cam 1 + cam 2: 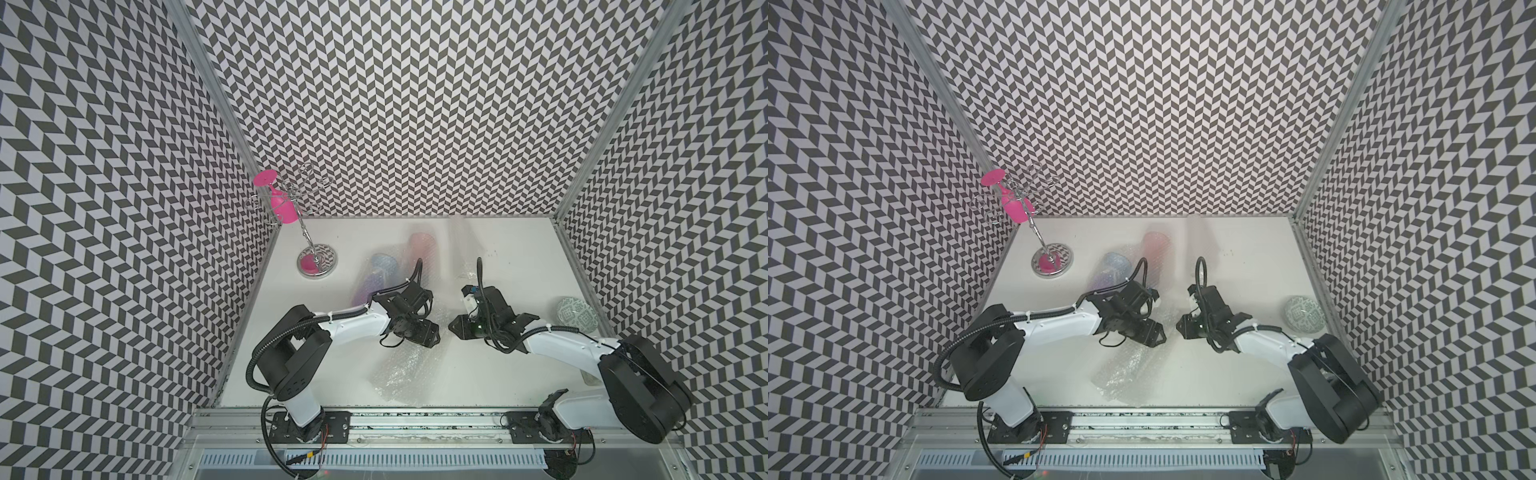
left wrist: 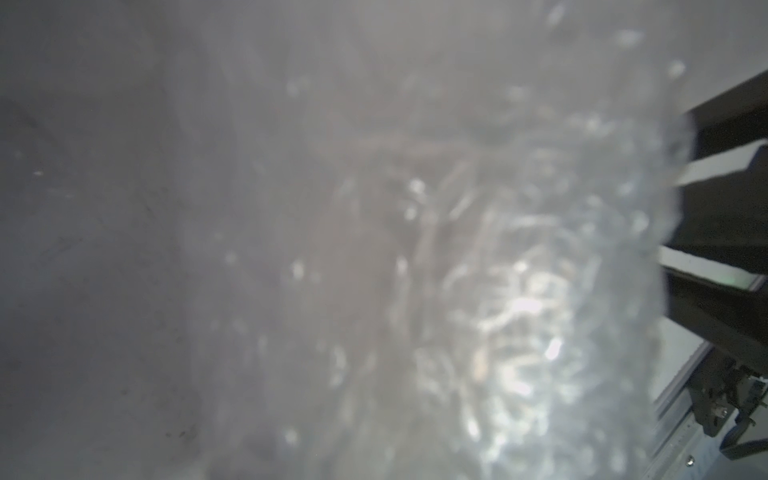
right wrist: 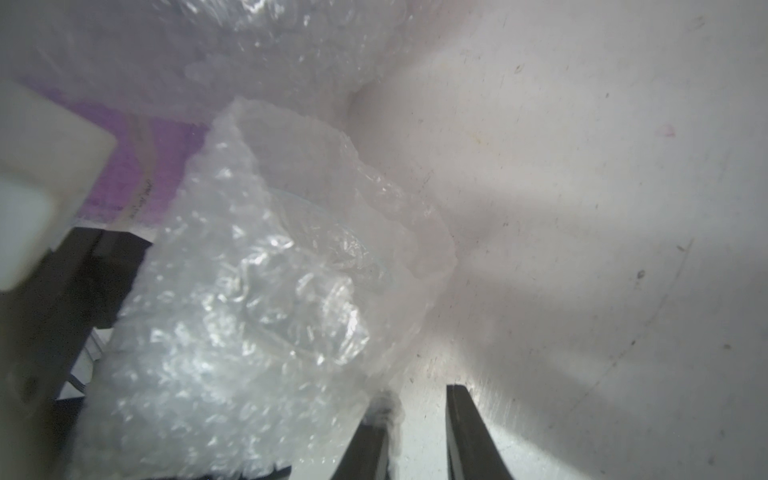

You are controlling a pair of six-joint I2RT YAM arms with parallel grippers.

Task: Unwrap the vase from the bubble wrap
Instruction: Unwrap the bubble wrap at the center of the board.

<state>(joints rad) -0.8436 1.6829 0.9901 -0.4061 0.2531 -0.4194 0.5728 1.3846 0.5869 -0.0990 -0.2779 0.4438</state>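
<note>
Nearby, bubble wrap (image 3: 257, 291) edge at fingers (image 3: 368, 449), bare table (image 3: 582, 208)

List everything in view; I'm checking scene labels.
table: one, white, under everything
glass rack: one, chrome, back left
wine glass: one, pink, hanging upside down on rack
purple vase: one, centre back, wrapped
orange vase: one, beside it, wrapped
bubble wrap: several sheets, clear, around both vases, loose front centre
patterned round item: one, green-white, right edge
left arm: one, white-black, centre
right arm: one, white-black, centre right
right tool: one, black, jaws apart beside wrap
</note>
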